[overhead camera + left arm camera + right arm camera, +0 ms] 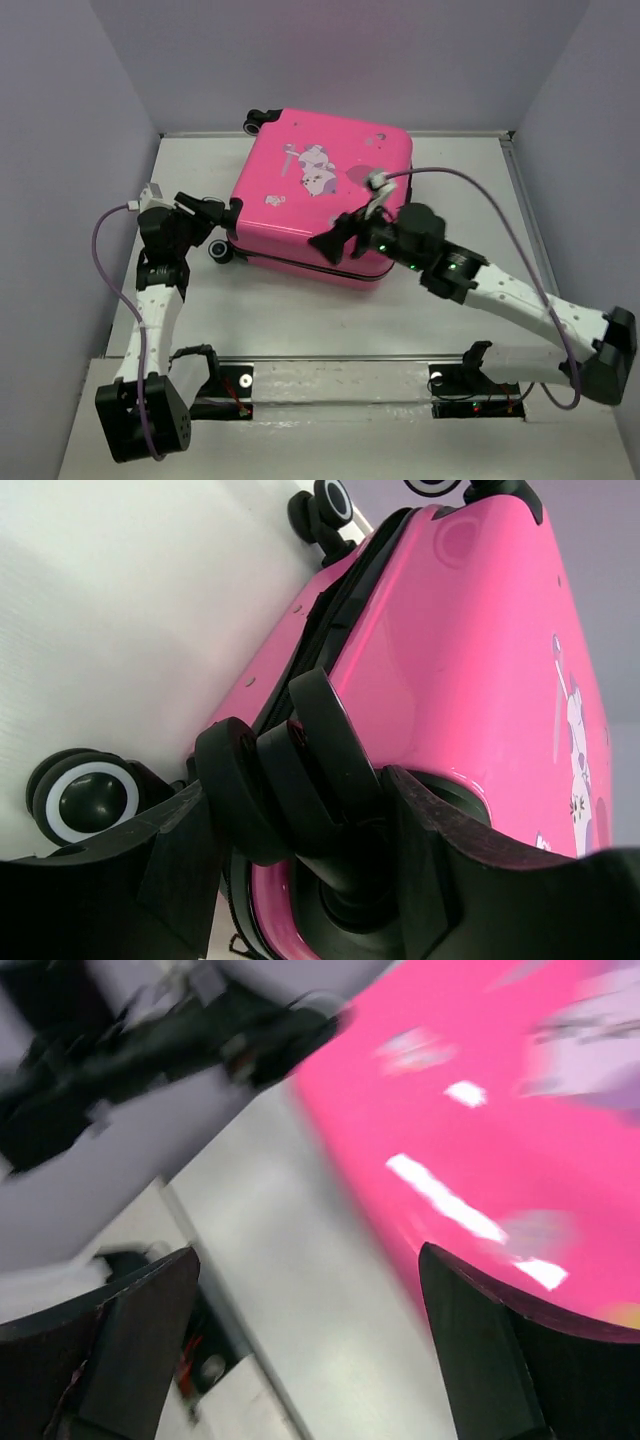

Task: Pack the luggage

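Lying flat on the bench point(300, 325), the luggage point(320, 195) is closed but seemingly not zipped yet. A corner wheel point(320, 730) is pinched by the left pincer point(298, 820); the right pincer point(308, 1260) is spread, nothing held.
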`<act>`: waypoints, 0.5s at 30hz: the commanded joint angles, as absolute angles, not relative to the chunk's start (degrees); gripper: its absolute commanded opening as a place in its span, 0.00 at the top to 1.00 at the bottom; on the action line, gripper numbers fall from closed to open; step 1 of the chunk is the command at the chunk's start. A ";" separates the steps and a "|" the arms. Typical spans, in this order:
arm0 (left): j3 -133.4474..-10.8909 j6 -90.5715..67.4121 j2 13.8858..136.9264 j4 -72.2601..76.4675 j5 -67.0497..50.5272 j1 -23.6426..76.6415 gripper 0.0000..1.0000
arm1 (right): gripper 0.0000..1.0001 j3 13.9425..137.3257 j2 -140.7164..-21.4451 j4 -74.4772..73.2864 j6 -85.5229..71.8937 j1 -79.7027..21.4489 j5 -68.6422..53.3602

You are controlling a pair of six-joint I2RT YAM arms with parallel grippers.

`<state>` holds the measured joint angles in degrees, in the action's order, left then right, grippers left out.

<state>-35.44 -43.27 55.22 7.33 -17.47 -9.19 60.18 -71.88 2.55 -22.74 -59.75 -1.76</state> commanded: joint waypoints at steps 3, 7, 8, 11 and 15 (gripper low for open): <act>-35.51 -30.41 49.75 6.51 -23.48 3.94 0.94 | 0.00 51.15 -55.55 -8.69 -26.90 -31.59 10.65; -35.25 -29.71 48.87 5.36 -20.93 9.57 0.94 | 0.00 51.94 -59.13 -10.72 -26.19 -19.38 2.93; -34.98 -29.97 48.08 5.19 -20.57 10.54 0.94 | 0.00 52.20 -60.63 -10.72 -25.93 -17.60 1.25; -33.58 -31.02 46.85 5.27 -17.85 15.54 0.94 | 0.00 53.52 -66.96 -8.45 -25.93 -11.88 -8.32; -31.73 -31.55 47.02 6.50 -13.64 25.90 0.94 | 0.00 59.92 -76.88 -7.56 -24.35 -10.37 -18.35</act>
<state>-33.61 -45.30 48.25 4.01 -5.26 14.92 54.52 -68.99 -6.26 -25.89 -10.02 -3.97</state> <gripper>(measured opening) 0.693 0.998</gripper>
